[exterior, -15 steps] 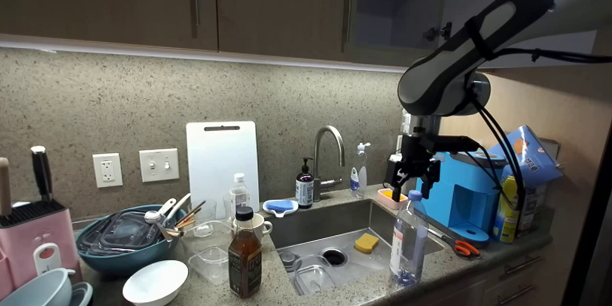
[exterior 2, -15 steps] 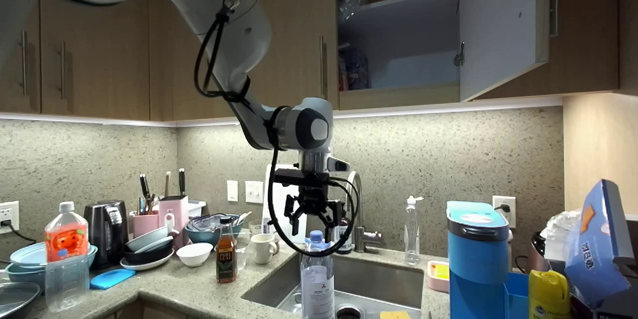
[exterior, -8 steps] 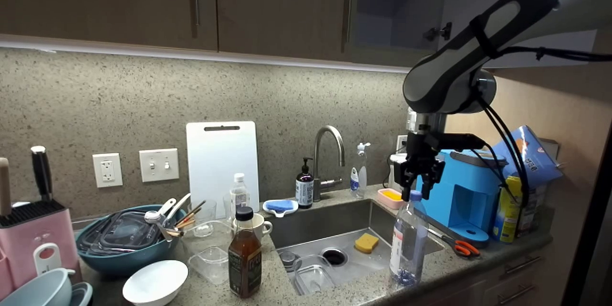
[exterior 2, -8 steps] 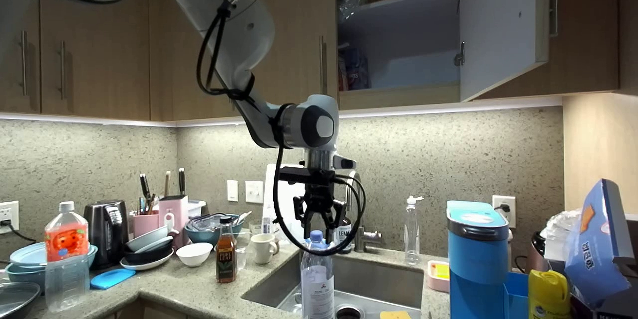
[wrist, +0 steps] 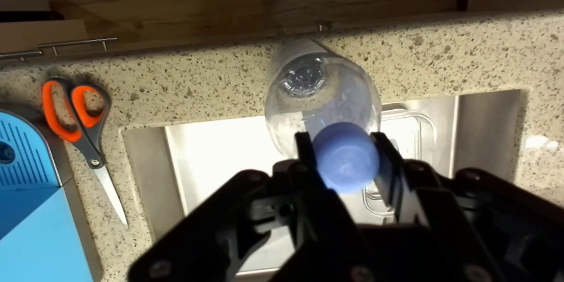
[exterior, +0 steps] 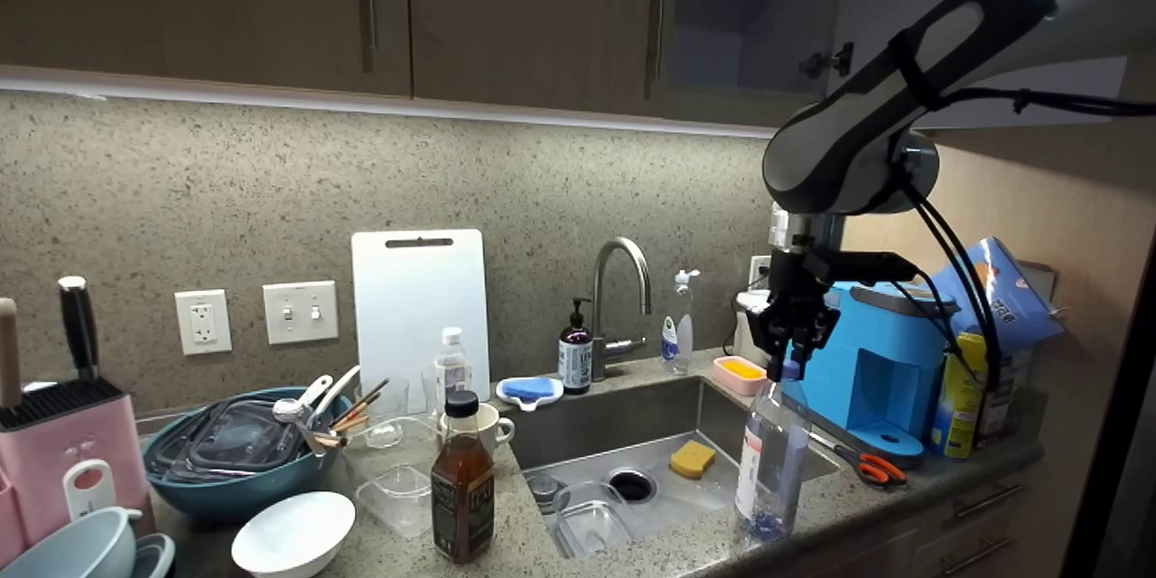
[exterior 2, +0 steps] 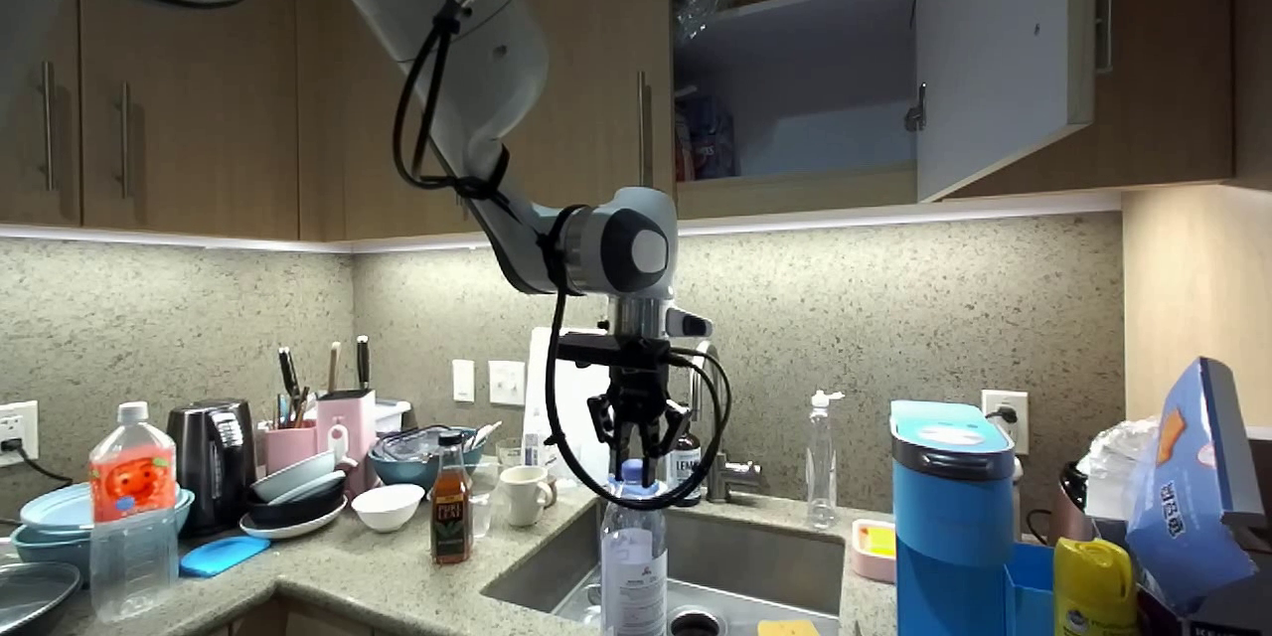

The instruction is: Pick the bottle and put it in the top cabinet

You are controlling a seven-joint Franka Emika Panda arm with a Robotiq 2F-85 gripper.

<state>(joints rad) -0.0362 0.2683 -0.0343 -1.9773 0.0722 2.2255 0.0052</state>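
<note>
The clear plastic bottle (exterior: 768, 479) with a blue cap (wrist: 347, 158) stands upright on the front strip of counter beside the sink. My gripper (wrist: 343, 145) comes down from above, shut on the cap with one finger at each side, as the wrist view shows. In both exterior views the gripper (exterior 2: 634, 473) sits at the bottle's top, fingers partly covering the cap. The top cabinet (exterior 2: 825, 134) hangs on the wall above the sink, its pale door (exterior 2: 1004, 50) swung wide to the right. Part of its pale interior (exterior: 709, 36) shows in an exterior view.
The steel sink (exterior: 614, 424) lies just behind the bottle, with a faucet (exterior: 643, 271) at its back. A blue coffee machine (exterior: 858, 370) and orange-handled scissors (wrist: 81, 114) are close by. The brown sauce bottle (exterior: 462, 479) stands left of the sink.
The gripper has shifted slightly right in both exterior views, over the bottle, and its fingers have come together around the cap. The bottle has shifted barely, if at all.
</note>
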